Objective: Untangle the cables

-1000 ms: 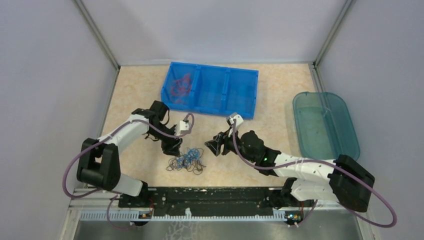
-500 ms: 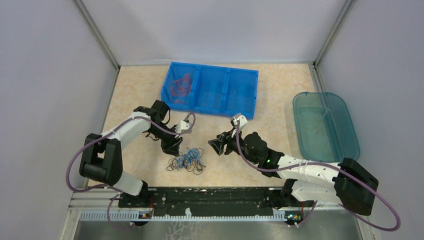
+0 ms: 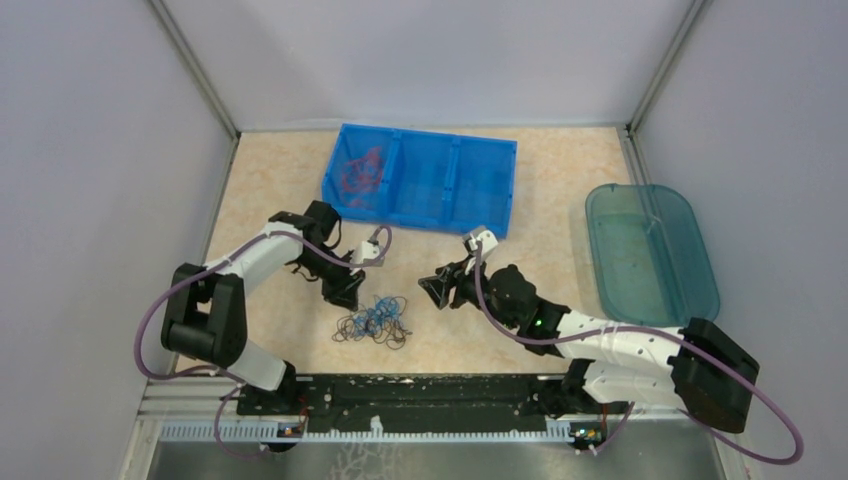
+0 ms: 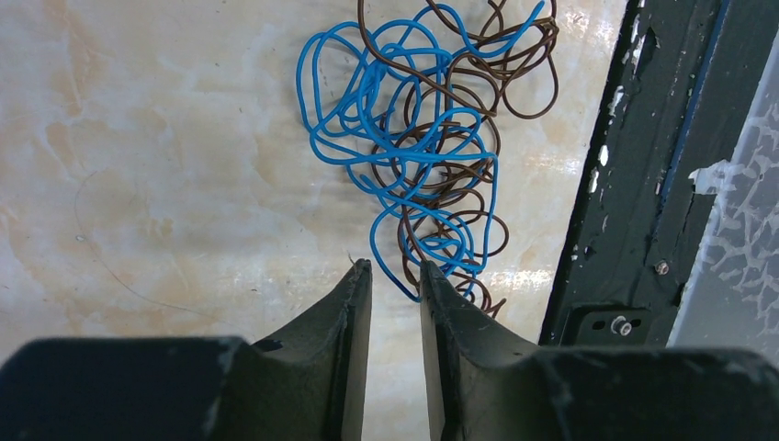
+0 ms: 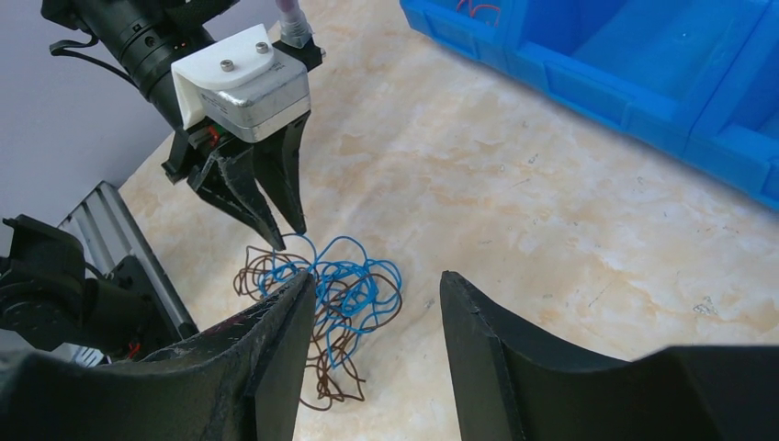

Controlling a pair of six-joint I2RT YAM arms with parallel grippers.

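Left pincer [image 4: 395, 271] has narrowed to a slit at the cables [image 4: 413, 156]; right pincer [image 5: 377, 277] stands spread.

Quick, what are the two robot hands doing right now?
Left gripper: open just a crack, tips beside the tangled clump of thin blue and brown wires, gripping nothing.
Right gripper: wide open, empty.

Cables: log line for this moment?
cables: tangled blue-brown clump | left tool: at clump edge, jaws narrowly apart | right tool: open, beside clump, not touching

Cables [image 3: 372, 320] lie on the table [image 3: 270, 190], before the bin [image 3: 430, 218]
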